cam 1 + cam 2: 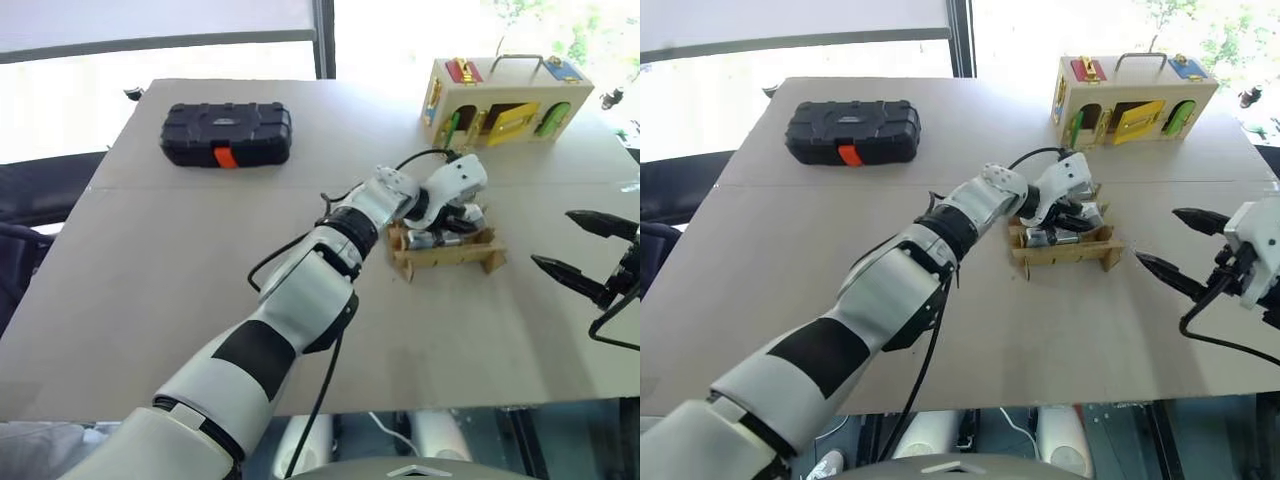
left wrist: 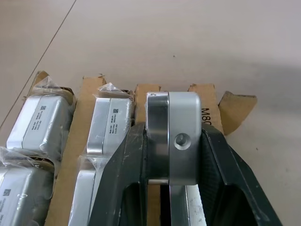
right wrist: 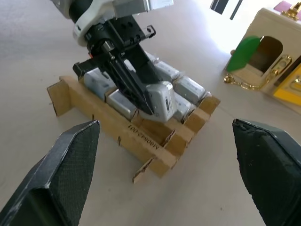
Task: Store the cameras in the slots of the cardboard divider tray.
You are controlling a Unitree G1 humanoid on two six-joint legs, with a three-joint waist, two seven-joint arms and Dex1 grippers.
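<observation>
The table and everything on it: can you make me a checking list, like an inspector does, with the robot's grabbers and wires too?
Surface: tan table, a seam line running across it.
Job's things: cardboard divider tray near the middle right; several wrapped cameras already sit in its slots; one bare camera is held over the tray's end.
Clutter: black case with orange latch at the far left; wooden box with coloured doors at the far right.
Grippers: left gripper shut on the camera; right gripper open, empty, beside the tray.
Cables: black cable looping by the left wrist.
Surroundings: bright windows behind the table.
</observation>
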